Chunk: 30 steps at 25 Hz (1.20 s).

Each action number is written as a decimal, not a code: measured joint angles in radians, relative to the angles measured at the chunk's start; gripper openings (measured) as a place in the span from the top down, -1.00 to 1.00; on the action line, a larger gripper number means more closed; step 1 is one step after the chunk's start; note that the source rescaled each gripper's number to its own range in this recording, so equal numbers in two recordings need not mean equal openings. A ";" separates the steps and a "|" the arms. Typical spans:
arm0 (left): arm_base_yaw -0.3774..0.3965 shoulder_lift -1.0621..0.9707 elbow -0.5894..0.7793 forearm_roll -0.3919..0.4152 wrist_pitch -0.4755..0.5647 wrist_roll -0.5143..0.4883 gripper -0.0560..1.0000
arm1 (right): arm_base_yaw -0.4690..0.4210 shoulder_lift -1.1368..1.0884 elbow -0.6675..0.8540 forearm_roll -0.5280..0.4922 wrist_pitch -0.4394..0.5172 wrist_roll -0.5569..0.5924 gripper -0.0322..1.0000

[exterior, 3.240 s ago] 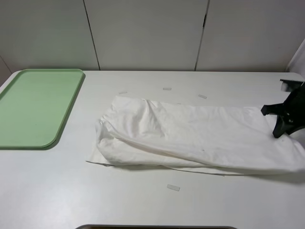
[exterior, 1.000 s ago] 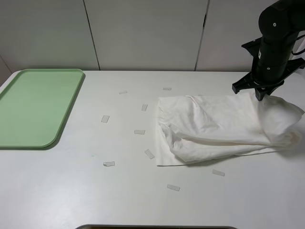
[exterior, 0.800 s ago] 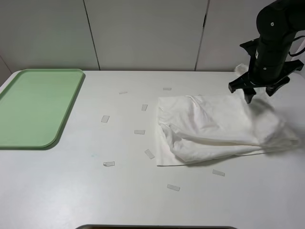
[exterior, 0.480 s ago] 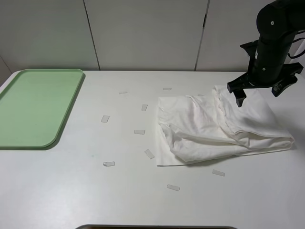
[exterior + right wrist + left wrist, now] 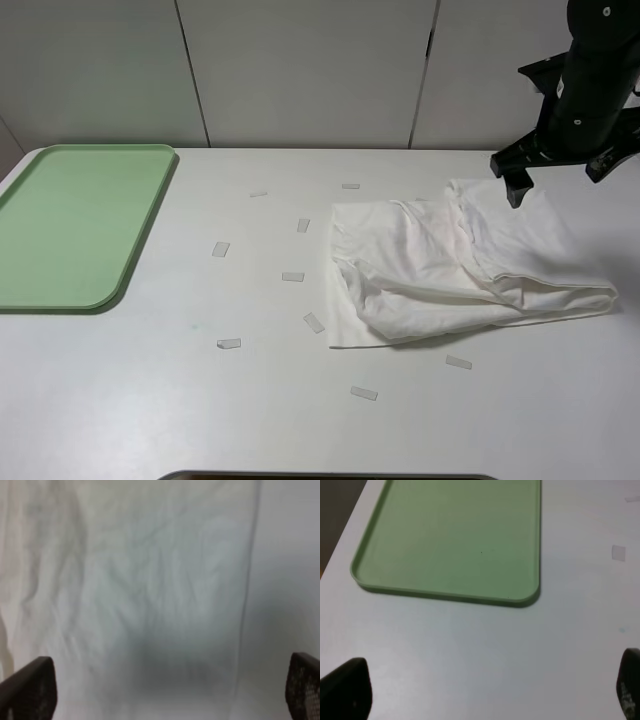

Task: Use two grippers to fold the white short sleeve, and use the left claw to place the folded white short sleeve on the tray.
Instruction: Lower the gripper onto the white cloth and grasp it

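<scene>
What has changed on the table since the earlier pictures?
The right gripper drew the white short sleeve rightward, lifted its right end over the rest, let go and rose, open. The shirt's end now lies folded over. The tray stayed put.

At the picture edges we lose part of the right claw (image 5: pixel 561 184) and of the tray (image 5: pixel 150 215); the white short sleeve (image 5: pixel 150 605) blurs close up.

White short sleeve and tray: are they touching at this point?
Apart. The exterior high view shows a wide stretch of bare table between the white short sleeve and the tray.
</scene>
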 joint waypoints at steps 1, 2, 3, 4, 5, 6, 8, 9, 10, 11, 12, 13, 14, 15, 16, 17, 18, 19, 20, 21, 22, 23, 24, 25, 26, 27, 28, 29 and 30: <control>0.000 0.000 0.000 0.000 0.000 0.000 -0.96 | 0.000 0.000 0.000 0.000 0.000 0.000 -1.00; 0.000 0.000 0.000 0.000 0.000 0.000 -0.96 | 0.000 -0.014 0.000 0.002 0.014 -0.001 -1.00; 0.000 0.000 0.000 0.000 0.000 0.000 -0.96 | 0.000 -0.029 0.000 0.005 0.026 -0.002 -1.00; 0.000 0.000 0.000 0.000 0.000 0.000 -0.96 | 0.000 -0.051 0.000 0.012 0.041 -0.011 -1.00; 0.000 0.000 0.000 0.000 0.000 0.000 -0.96 | 0.000 -0.076 0.000 0.020 0.060 -0.020 -1.00; 0.000 0.000 0.000 0.000 0.000 0.000 -0.96 | 0.000 -0.127 0.000 0.039 0.081 -0.032 -1.00; 0.000 0.000 0.000 0.000 0.000 0.000 -0.96 | 0.000 -0.189 0.000 0.065 0.111 -0.053 -1.00; 0.000 0.000 0.000 0.000 0.000 0.000 -0.96 | 0.000 -0.189 0.000 0.065 0.111 -0.053 -1.00; 0.000 0.000 0.000 0.000 0.000 0.000 -0.96 | 0.000 -0.226 0.000 0.083 0.123 -0.060 -1.00; 0.000 0.000 0.000 0.000 0.000 0.000 -0.96 | 0.000 -0.250 0.000 0.095 0.135 -0.067 -1.00; 0.000 0.000 0.000 0.000 0.000 0.000 -0.96 | 0.000 -0.285 0.000 0.116 0.147 -0.073 -1.00; 0.000 0.000 0.000 0.000 0.000 0.000 -0.96 | 0.000 -0.316 0.000 0.134 0.159 -0.075 -1.00; 0.000 0.000 0.000 0.000 0.000 0.000 -0.96 | 0.000 -0.352 0.000 0.152 0.172 -0.077 -1.00; 0.000 0.000 0.000 0.000 0.000 0.000 -0.96 | 0.000 -0.382 0.000 0.169 0.182 -0.080 -1.00; 0.000 0.000 0.000 0.000 0.000 0.000 -0.96 | 0.000 -0.412 0.001 0.184 0.192 -0.083 -1.00; 0.000 0.000 0.000 0.000 0.000 0.000 -0.96 | 0.000 -0.443 0.006 0.196 0.195 -0.089 -1.00; 0.000 0.000 0.000 0.000 0.000 0.000 -0.96 | 0.000 -0.506 0.031 0.216 0.195 -0.101 -1.00; 0.000 0.000 0.000 0.000 0.000 0.000 -0.96 | 0.000 -0.539 0.055 0.223 0.196 -0.104 -1.00; 0.000 0.000 0.000 0.000 0.000 0.000 -0.96 | 0.000 -0.572 0.079 0.226 0.199 -0.105 -1.00; 0.000 0.000 0.000 0.000 0.000 0.000 -0.96 | 0.000 -0.611 0.113 0.230 0.201 -0.105 -1.00; 0.000 0.000 0.000 0.000 0.000 0.000 -0.96 | 0.000 -0.644 0.142 0.230 0.205 -0.105 -1.00; 0.000 0.000 0.000 0.000 0.000 0.000 -0.96 | 0.000 -0.685 0.171 0.232 0.208 -0.105 -1.00; 0.000 0.000 0.000 0.000 0.000 0.000 -0.96 | 0.000 -0.727 0.207 0.233 0.212 -0.105 -1.00; 0.000 0.000 0.000 0.000 0.000 0.000 -0.96 | 0.000 -0.764 0.236 0.233 0.213 -0.105 -1.00; 0.000 0.000 0.000 0.000 0.000 0.000 -0.96 | 0.000 -0.801 0.270 0.235 0.213 -0.105 -1.00; 0.000 0.000 0.000 0.000 0.000 0.000 -0.96 | 0.000 -0.847 0.297 0.239 0.213 -0.105 -1.00; 0.000 0.000 0.000 0.000 0.000 0.000 -0.96 | 0.000 -0.900 0.339 0.245 0.214 -0.105 -1.00; 0.000 0.000 0.000 0.000 0.000 0.000 -0.96 | 0.000 -0.952 0.368 0.255 0.214 -0.105 -1.00; 0.000 0.000 0.000 0.000 0.000 0.000 -0.96 | 0.000 -0.952 0.368 0.255 0.214 -0.105 -1.00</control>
